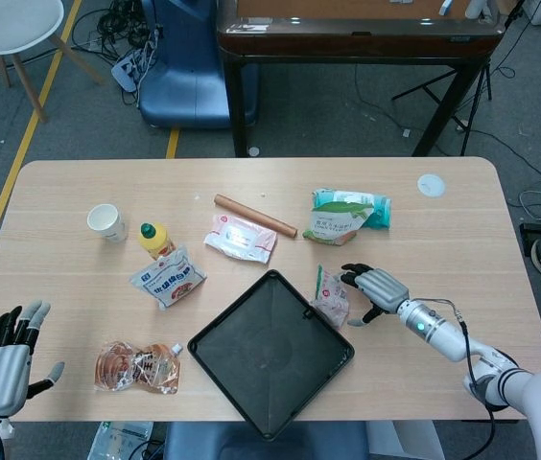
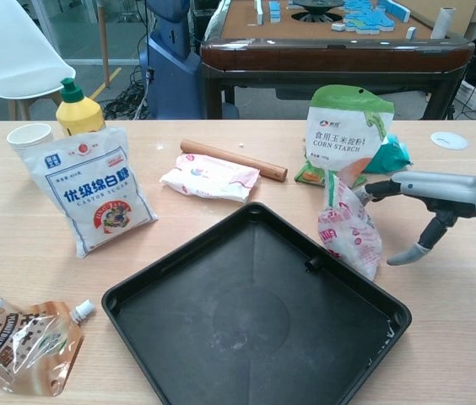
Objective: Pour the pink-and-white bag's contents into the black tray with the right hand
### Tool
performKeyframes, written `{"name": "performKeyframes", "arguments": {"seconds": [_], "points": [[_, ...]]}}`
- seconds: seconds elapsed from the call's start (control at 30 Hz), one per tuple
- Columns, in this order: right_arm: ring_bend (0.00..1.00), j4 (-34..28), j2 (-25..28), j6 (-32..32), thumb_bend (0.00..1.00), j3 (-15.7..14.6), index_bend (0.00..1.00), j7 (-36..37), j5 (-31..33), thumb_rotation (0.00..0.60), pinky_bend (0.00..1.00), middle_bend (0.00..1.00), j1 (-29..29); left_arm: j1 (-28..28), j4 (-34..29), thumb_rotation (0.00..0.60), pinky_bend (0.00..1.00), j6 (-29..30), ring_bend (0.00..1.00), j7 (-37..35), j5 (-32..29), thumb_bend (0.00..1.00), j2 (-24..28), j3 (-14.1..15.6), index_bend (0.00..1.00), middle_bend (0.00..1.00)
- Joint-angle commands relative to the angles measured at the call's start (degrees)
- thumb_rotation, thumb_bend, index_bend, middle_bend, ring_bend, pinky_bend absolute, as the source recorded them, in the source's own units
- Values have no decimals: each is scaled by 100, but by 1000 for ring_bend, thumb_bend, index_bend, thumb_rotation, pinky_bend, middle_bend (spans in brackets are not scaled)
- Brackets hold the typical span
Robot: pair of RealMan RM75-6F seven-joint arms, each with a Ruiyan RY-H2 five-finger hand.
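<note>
The pink-and-white bag (image 1: 331, 295) (image 2: 349, 226) stands leaning at the far right edge of the black tray (image 1: 269, 356) (image 2: 255, 325). My right hand (image 1: 376, 287) (image 2: 426, 196) is just right of the bag. Its fingers stretch toward the bag's top and the thumb hangs apart below, with nothing held. I cannot tell whether a fingertip touches the bag. The tray holds nothing. At the table's near left corner, my left hand (image 1: 0, 359) rests with fingers spread, holding nothing; the chest view does not show it.
Behind the bag lies a corn starch bag (image 1: 340, 217) (image 2: 346, 126). A rolling pin (image 1: 254, 215) and a flat pink pack (image 1: 241, 237) lie beyond the tray. To the left are a sugar bag (image 1: 167, 278), a yellow bottle (image 1: 155, 238), a paper cup (image 1: 107, 221) and a brown pouch (image 1: 138, 367).
</note>
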Motion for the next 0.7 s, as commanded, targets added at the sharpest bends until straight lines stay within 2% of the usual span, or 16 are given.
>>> {"name": "performKeyframes", "arguments": {"seconds": [0.03,0.23,0.53,0.7], "points": [[87,64,-67,-14,11,51,212,-85,117,600,100,235,-72,-15,9,600,43,-17,14,0,4,204,-16,-1,100,100],[87,-125,-99,-177,10,225,211,-516,356,600,100,235,-97,-13,17,600,42,-12,14,-10,-14,204,-12,-6,99,99],[87,-921,139,-529,0,490,200,-1448,858,600,100,235,-161,21,71,600,43,6,13,-103,-35,204,11,15,99,99],[87,-1139,125,-613,0,681,178,-1855,1107,600,95,235,-179,6,104,600,43,-13,14,-145,-14,204,-7,19,99,99]]}}
